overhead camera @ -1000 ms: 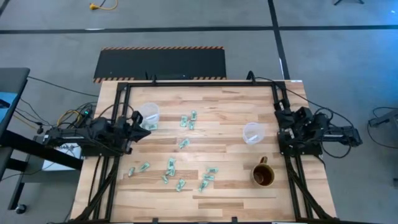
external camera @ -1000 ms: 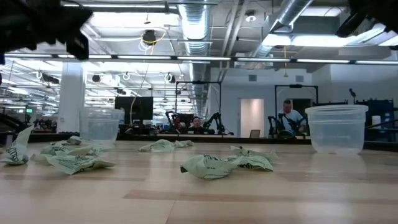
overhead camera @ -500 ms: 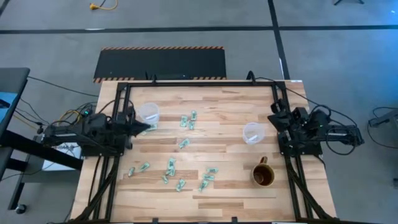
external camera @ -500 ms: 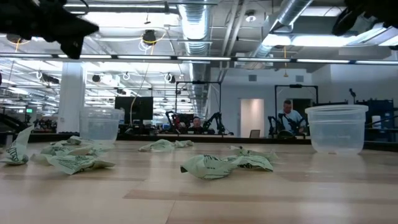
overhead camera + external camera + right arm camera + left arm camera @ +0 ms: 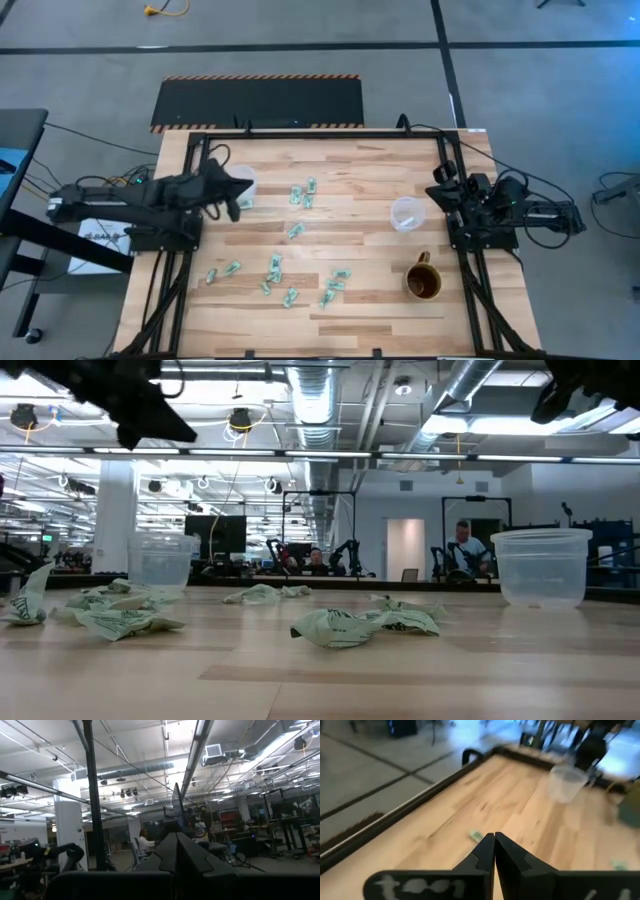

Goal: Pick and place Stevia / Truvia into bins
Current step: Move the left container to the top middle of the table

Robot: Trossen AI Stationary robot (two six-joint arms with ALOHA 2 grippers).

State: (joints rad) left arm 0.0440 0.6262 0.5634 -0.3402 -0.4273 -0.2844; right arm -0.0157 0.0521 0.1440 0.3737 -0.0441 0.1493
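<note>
At left of frame, the left gripper (image 5: 237, 192), fingers pressed together and empty, has been swung over the left cup (image 5: 240, 183); sachets (image 5: 275, 268) lie unpicked

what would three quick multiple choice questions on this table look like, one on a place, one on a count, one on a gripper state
1. Where does the brown mug stand?
A. near the right arm's side
B. beside the left arm
C. at the table's middle

2. How many clear cups stand on the table?
A. one
B. two
C. four

3. How are the left gripper's fingers?
A. wide open
B. shut on a sachet
C. shut, empty

Key: 1 A, the mug sits just nearer the front than the right cup. 2 B, the left cup and the right one. 3 C, the left wrist view shows the fingertips together with nothing between them.
</note>
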